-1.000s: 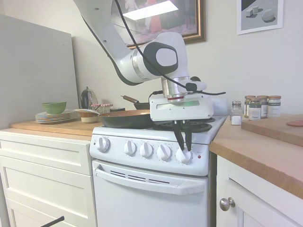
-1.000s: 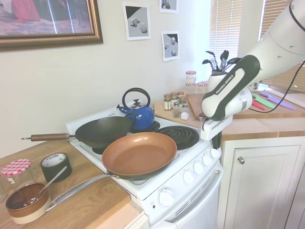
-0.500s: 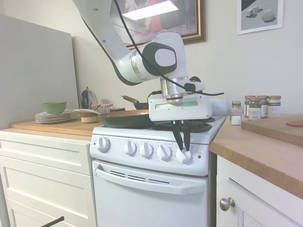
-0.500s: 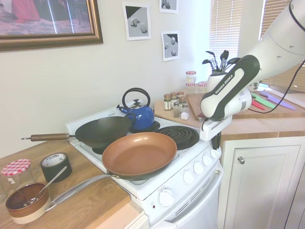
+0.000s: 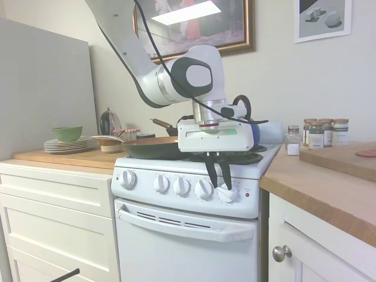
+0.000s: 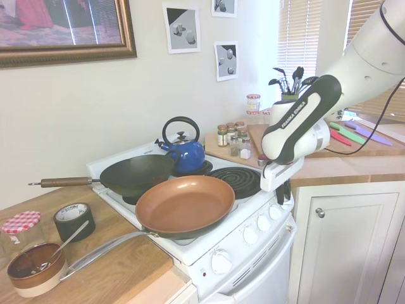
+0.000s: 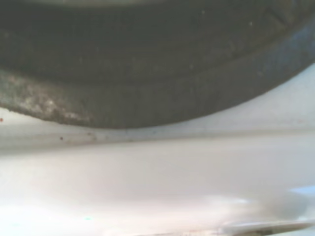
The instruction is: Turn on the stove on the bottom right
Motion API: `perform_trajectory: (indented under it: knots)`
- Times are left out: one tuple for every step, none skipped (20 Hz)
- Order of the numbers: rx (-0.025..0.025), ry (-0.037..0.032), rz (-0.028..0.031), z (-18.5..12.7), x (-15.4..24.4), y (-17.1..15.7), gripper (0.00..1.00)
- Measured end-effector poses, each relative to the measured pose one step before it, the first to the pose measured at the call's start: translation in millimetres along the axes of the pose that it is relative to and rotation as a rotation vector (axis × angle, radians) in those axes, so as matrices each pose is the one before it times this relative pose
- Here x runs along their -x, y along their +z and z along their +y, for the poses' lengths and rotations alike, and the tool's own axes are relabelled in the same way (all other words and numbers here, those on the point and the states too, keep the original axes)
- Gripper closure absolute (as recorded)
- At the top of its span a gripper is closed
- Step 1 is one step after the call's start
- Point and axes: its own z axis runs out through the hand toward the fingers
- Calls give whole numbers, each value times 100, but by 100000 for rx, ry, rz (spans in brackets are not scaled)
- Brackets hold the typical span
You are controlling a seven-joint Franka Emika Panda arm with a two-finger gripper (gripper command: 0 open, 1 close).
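Your target, the rightmost knob (image 5: 227, 193), sits at the right end of the stove (image 5: 176, 205) front panel, just below the claw (image 5: 218, 183), whose slightly spread fingers are at its upper left without clearly pinching. It is round and white; its black coil burner (image 6: 235, 180) lies at the cooktop's front right corner, beside the copper pan (image 6: 185, 205).

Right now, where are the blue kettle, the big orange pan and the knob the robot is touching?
blue kettle (image 6: 185, 154): second exterior view, on its round body.
orange pan (image 6: 185, 205): second exterior view, middle of its inside.
knob (image 5: 227, 193): first exterior view, on its front face.
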Motion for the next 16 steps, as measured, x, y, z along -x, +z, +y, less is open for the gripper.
perform_trajectory:
  knots:
    - [0, -21, -12, -29, 20, 3, 100]
    - [0, 9, -4, -15, 10, 1, 100]
    - [0, 30, -1, -3, 2, 0, 100]
    - [-2, 19, 2, -6, 3, -1, 100]
    - [-7, 7, 4, -17, 8, -5, 100]
    - [-25, 0, 25, -18, 8, -20, 100]
    - [-39, -11, 44, -10, 1, -33, 100]
    - [-1, -19, -22, -10, 10, -21, 100]
    - [-26, -72, -6, -42, 23, -46, 100]
    - [33, -67, -144, -48, 45, -59, 100]
    - [16, -93, -147, -76, 62, -89, 100]
    - [-18, -74, -104, -101, 69, -111, 100]
    - [-71, 22, 4, -84, 46, -113, 100]
    - [-49, 0, 6, -79, 42, -71, 100]
    - [-6, 41, -33, -48, 31, -26, 100]
    - [35, 43, -81, -1, 28, 21, 100]
